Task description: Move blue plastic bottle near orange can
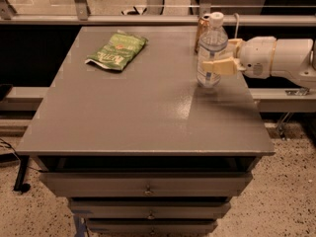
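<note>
**Bench** (pixel 123 117). Grey flat top filling the middle of the frame, with a stack of drawers under it at the bottom. It carries every item below. The lowest drawer is cut off by the bottom edge.

**Arm** (pixel 281 58). White casing that enters from the right edge at upper right and reaches sideways over the bench's right rim. Its mount lies outside the frame.

**Green snack bag** (pixel 117 51). Lies flat at upper left of the bench, well apart from everything else. No part in the task; print illegible.

**Blue plastic bottle** (pixel 212 38). Upright at upper right of the bench, white cap on top, clear body. Gripped from the side at mid-height, which probably keeps it vertical during transport. Whether its base rests on the bench or hangs just above it cannot be told.

**End effector** (pixel 213 58). At upper right, clamped on the blue plastic bottle. The near finger (pixel 217 66) crosses the front of the body; the far one is mostly hidden behind it.

**Orange can** (pixel 201 31). Stands at the back edge, directly behind and just left of the bottle, which covers most of it. Only a narrow strip of side and top shows. Contact between the two cannot be judged. The bottle appears already near it, but is still being moved.
</note>
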